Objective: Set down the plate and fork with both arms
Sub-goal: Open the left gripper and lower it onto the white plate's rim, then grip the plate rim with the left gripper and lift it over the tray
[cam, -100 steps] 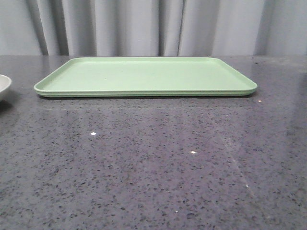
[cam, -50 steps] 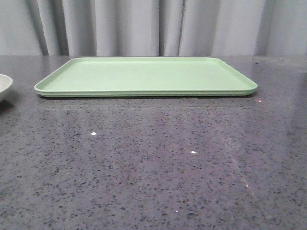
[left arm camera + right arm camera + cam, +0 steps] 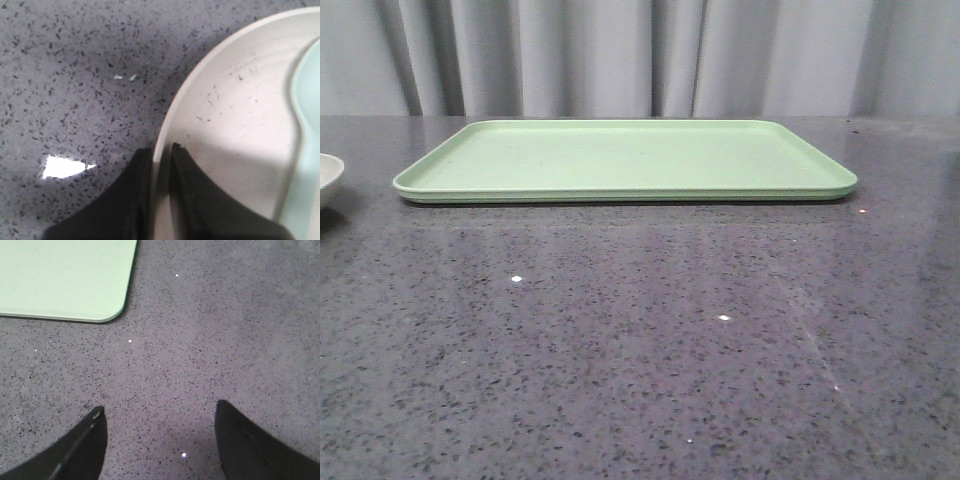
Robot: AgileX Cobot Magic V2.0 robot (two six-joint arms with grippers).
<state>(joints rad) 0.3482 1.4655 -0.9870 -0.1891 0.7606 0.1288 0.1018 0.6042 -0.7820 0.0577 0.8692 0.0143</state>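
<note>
The off-white speckled plate [image 3: 235, 125] fills much of the left wrist view, and only its edge [image 3: 328, 175] shows at the far left of the front view. My left gripper [image 3: 161, 149] is shut on the plate's rim, with one finger outside it and one inside. A pale blue-green fork [image 3: 306, 125] lies in the plate. My right gripper [image 3: 160, 412] is open and empty over bare table, near a corner of the light-green tray [image 3: 65, 280]. The fork is partly out of view. Neither gripper shows in the front view.
The flat light-green tray [image 3: 620, 160] lies at the back middle of the dark speckled table [image 3: 640, 340]. A grey curtain hangs behind it.
The plate's edge at the left of the front view has barely shifted. Nothing else has visibly moved.
</note>
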